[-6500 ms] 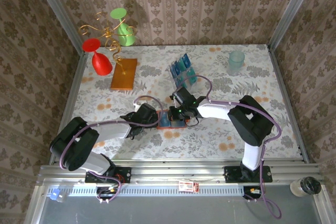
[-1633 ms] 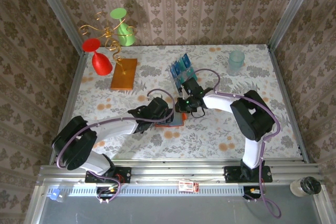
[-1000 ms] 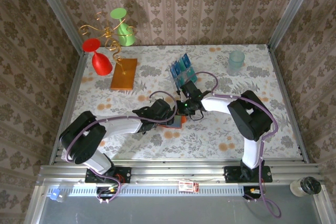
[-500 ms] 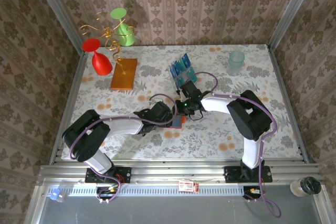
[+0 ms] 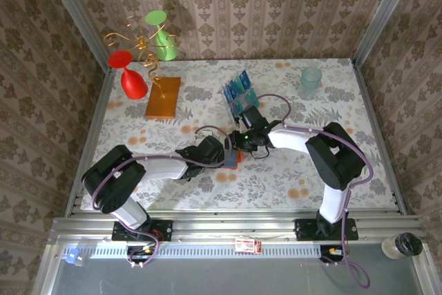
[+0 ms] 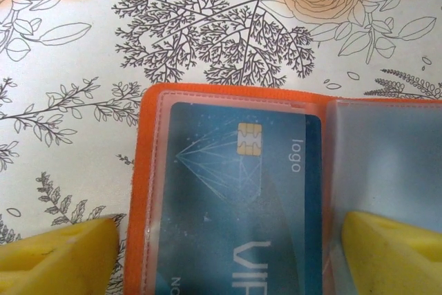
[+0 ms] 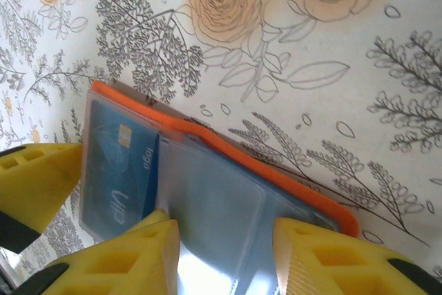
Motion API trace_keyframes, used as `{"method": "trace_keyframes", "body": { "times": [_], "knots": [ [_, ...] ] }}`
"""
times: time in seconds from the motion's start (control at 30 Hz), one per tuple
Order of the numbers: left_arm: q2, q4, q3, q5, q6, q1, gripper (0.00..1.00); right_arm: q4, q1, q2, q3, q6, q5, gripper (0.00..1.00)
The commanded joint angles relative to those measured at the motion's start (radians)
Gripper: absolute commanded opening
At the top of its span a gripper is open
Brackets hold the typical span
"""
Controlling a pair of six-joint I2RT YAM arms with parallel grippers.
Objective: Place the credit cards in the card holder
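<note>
The card holder (image 6: 141, 191) lies open and flat on the table (image 5: 331, 108), near its middle, between the two grippers. One teal card (image 6: 235, 205) sits inside the left clear pocket.

In the left wrist view, the left gripper (image 6: 228, 229) straddles this pocket. One fingertip (image 6: 62, 253) is at the orange outer edge, and the other is over the right pocket. The fingers are spread wide and clasp nothing.

Card markings: a gold chip, the word "logo", and large letters "VIP". A lower line of print is cut off by the frame edge.

In the right wrist view, the right gripper (image 7: 224, 229) stands over the empty right pocket. Its fingers (image 7: 131, 257) are parted, with nothing between them. The tips are at the pocket film, but contact cannot be confirmed.

More cards (image 5: 238, 89) stand in the rack (image 5: 246, 106), just beyond the right gripper.
</note>
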State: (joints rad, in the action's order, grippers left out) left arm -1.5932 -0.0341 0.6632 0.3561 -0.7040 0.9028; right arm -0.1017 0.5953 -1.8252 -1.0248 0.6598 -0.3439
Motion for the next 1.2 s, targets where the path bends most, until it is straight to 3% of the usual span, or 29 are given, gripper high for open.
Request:
{"method": "trace_keyframes", "body": {
  "times": [0.0, 0.8, 1.0, 1.17],
  "knots": [
    [-0.025, 0.012, -0.037, -0.033, -0.019, 0.002, 0.85, 0.019, -0.003, 0.02, 0.034, 0.036, 0.018, 0.42],
    [0.001, 0.01, -0.039, -0.036, -0.014, -0.002, 0.88, 0.045, -0.002, -0.059, -0.054, 0.042, -0.133, 0.34],
    [0.094, 0.029, -0.042, -0.032, -0.002, -0.015, 0.99, 0.041, 0.007, -0.016, -0.053, 0.06, -0.143, 0.46],
    [0.229, 0.06, -0.066, -0.028, 0.006, -0.057, 1.0, 0.028, 0.033, 0.015, -0.062, 0.079, -0.128, 0.56]
  ]
}}
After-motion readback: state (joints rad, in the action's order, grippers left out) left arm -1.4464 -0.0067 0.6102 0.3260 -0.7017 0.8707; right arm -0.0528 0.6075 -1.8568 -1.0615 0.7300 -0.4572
